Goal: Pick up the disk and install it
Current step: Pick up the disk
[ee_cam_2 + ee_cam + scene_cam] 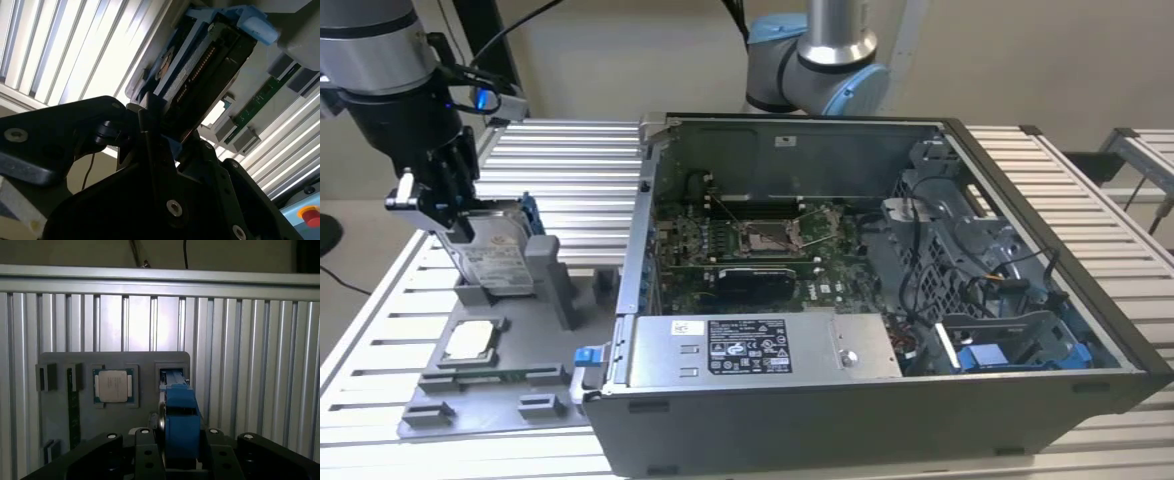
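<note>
Disk (pixel 496 250) first: where is it?
— In the exterior view it stands on edge at the ten o'clock corner of the grey tray (pixel 494 395), label side showing, blue frame along its far edge. That puts it at about nine o'clock from the open computer case (pixel 854 420), well apart from it.

And the gripper (pixel 454 222)?
— It is clamped on the disk from above. In the first wrist view the black fingers (pixel 145 450) press on both sides of the blue frame, with no gap to see.

Is the disk out of its slot?
— No. Its lower edge is close against the tray's upright holder.

What else is on the tray?
— A square chip (pixel 470 340) lies flat at six o'clock from the disk, near it but not touching.

Inside the case?
— The green board (pixel 761 240) lies in the middle. A grey box (pixel 747 347) with a black label sits at six o'clock from the board.
</note>
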Controlling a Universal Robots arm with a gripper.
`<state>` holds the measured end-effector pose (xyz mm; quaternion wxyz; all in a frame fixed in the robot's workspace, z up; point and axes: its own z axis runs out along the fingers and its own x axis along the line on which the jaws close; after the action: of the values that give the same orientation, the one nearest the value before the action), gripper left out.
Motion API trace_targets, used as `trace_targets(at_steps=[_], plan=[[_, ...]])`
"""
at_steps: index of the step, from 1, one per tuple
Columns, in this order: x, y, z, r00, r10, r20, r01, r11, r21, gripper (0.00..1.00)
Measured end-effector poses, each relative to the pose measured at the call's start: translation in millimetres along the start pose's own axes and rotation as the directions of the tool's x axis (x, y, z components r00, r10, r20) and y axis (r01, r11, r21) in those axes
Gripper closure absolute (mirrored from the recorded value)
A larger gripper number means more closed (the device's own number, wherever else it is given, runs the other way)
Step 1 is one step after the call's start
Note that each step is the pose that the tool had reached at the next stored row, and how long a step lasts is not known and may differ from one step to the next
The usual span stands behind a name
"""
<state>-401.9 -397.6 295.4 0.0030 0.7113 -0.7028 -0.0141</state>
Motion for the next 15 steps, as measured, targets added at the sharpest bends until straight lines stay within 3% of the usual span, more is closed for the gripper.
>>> trace_targets(at_steps=[9,15], plan=[[-0.1,0.2,-9.1,1.0,0.0,0.0,0.0,1.0,0.0001,1.0],[-0.3,0.5,-22.6,1.0,0.0,0.0,0.0,1.0,0.0,1.0]])
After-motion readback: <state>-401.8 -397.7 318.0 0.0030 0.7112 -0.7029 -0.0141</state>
